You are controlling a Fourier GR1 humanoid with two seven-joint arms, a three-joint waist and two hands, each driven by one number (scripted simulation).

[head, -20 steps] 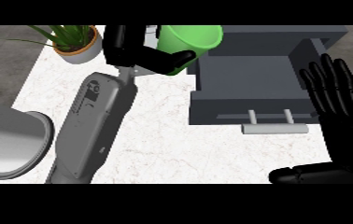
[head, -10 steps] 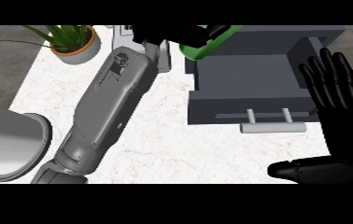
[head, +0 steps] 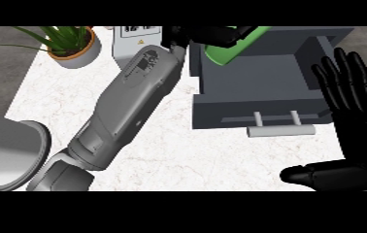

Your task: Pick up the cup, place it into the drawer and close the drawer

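Cup (head: 231, 51) — one, green — at the one open drawer's (head: 258, 84) far-left corner, left hand (head: 206, 34) curled round it. Right hand (head: 350, 108) rests at right, fingers straight — one potted plant (head: 72, 46) far left.

Green cup (head: 231, 51), tilted, at 1 o'clock, over the drawer's far-left corner (top hidden by the left hand (head: 208, 34) curled round it). Dark grey drawer (head: 265, 81), open, at 2 o'clock; pale bar handle (head: 281, 130) faces 6 o'clock.
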